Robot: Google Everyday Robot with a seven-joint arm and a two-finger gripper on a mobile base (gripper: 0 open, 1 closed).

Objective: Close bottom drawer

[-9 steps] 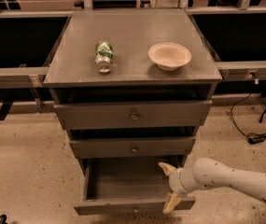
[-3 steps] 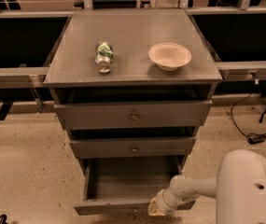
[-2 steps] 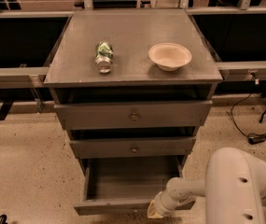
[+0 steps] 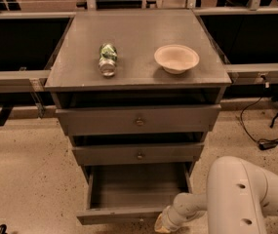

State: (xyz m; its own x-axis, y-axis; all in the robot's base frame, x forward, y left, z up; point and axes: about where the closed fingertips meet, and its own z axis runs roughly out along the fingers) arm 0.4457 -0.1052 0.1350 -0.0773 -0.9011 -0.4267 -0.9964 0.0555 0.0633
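The bottom drawer (image 4: 129, 191) is the lowest of three grey drawers in the cabinet. It stands pulled out, and its shallow tray looks empty. Its slim front panel (image 4: 119, 215) runs along the frame's lower edge. My gripper (image 4: 162, 223) is low at the drawer's front right corner, against the front panel. My white arm (image 4: 241, 194) bends in from the lower right.
The mid drawer (image 4: 139, 153) and top drawer (image 4: 138, 120) stick out slightly. On the cabinet top lie a green can (image 4: 107, 58) on its side and a beige bowl (image 4: 176, 58). Cables (image 4: 263, 140) lie on the floor at right. Rails run along both sides of the cabinet.
My arm has swung closer to the camera and fills more of the lower right. My gripper has dropped to the drawer's front right corner. The drawer stands about as far out.
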